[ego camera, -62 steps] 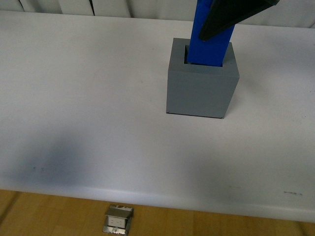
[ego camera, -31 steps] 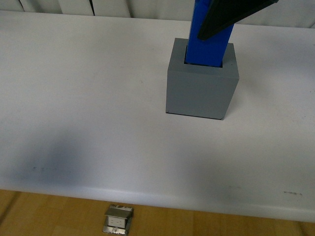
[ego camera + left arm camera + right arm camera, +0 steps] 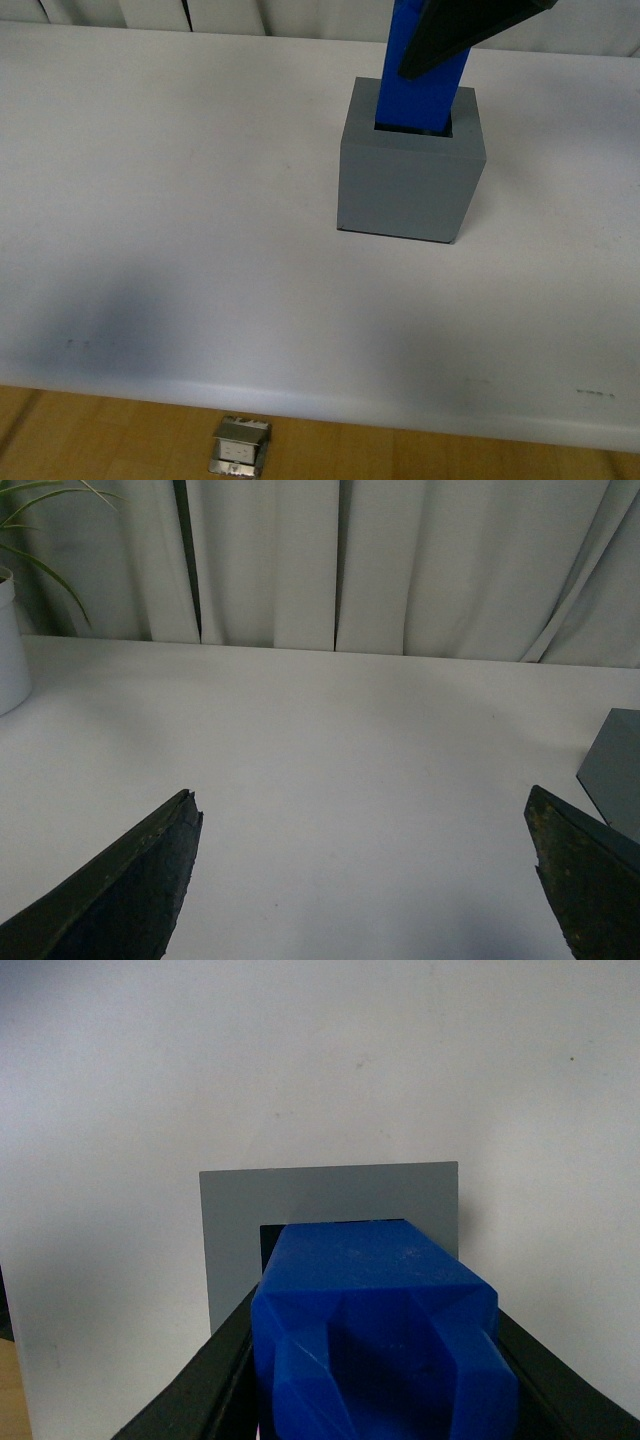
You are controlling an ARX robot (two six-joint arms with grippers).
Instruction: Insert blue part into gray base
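A broad matte white tabletop (image 3: 180, 200) fills the frame, pale pleated fabric curtains (image 3: 150, 12) run along the top edge, a small shiny metal bracket (image 3: 240, 447) shows bottom centre-left against the light wooden floor (image 3: 100, 440), and the left wrist view catches a white plant pot (image 3: 8, 650) with thin green leaves (image 3: 45, 525).

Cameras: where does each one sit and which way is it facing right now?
Front view: on the body, looking down over the table at the gray base with the blue part in its recess; one finger of the right gripper shows.
Left wrist view: looks level across the table to curtains, between the fingers of the open left gripper.
Right wrist view: looks down along the blue part, clamped by the right gripper.
Shared: the gray base, in all three.
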